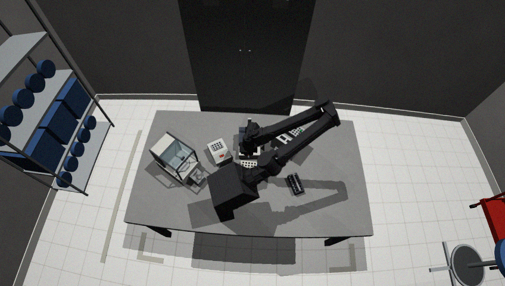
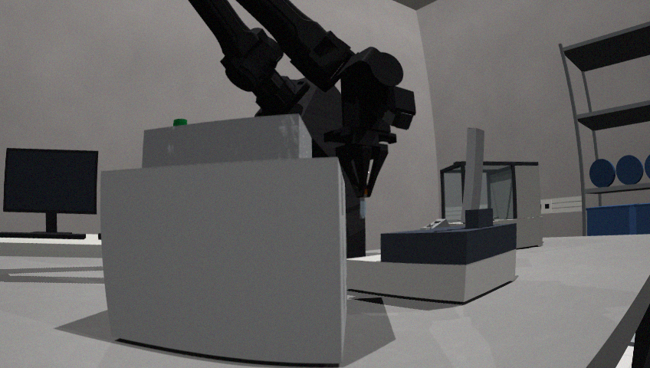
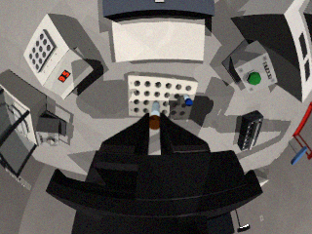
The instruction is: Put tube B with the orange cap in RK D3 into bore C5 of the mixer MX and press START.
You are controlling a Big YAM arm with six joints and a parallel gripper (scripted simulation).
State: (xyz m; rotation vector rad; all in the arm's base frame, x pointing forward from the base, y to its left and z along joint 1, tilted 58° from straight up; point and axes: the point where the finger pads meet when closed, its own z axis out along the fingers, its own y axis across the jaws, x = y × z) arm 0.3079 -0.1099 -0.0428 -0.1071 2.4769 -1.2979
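Observation:
My gripper (image 3: 154, 117) is shut on tube B (image 3: 155, 113), a clear tube with an orange cap, and holds it upright in the air above the white tube rack RK (image 3: 162, 96). In the exterior view the tube (image 2: 363, 205) hangs below the fingertips (image 2: 365, 188), well clear of the bench. The mixer MX (image 3: 253, 73) stands to the right of the rack, with its green START key (image 3: 253, 78) on the sloping front. From behind, the mixer (image 2: 223, 246) is a grey box with a green lamp (image 2: 180, 121) on its top. Its bores are partly hidden by the arm in the top view.
A blue-capped tube (image 3: 187, 100) stands in the rack's right part. The spectrophotometer SP (image 3: 158, 34) is behind the rack, the dry block DB (image 3: 54, 54) at the left, the balance BAL (image 3: 19, 122) far left, the black magnet block MG (image 3: 249, 129) at the right.

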